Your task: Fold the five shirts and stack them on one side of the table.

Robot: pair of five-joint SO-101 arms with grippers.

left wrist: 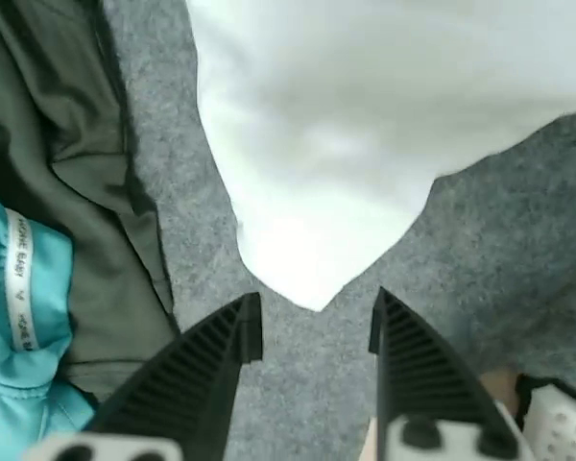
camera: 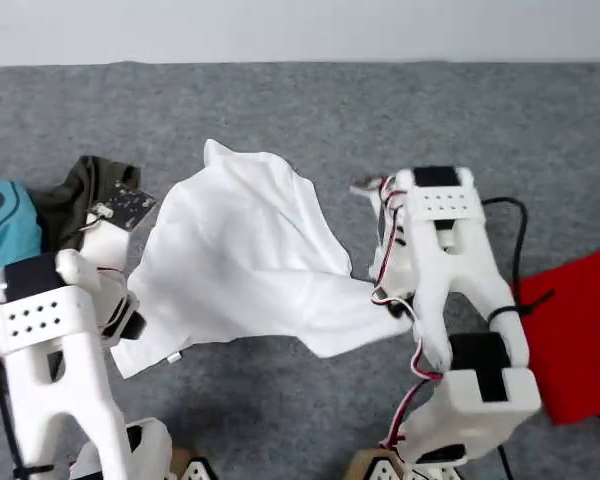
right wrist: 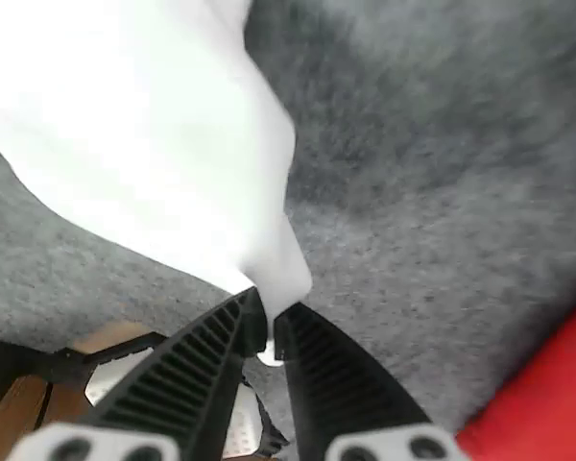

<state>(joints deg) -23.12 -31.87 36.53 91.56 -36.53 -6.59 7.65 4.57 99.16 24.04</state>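
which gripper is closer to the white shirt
Right. The right gripper has its jaws shut on an edge of the white shirt. The left gripper sits open just short of one corner, not touching it.

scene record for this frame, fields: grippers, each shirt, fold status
left gripper: open; a corner of the white shirt lies just ahead of it, not gripped
right gripper: shut on the white shirt's edge
white shirt: mid-table, rumpled, not yet folded
olive shirt: bunched beside the left arm
teal shirt: next to the olive shirt, at the table's edge
red shirt: lies flat on the right arm's side
table: grey, felt-like
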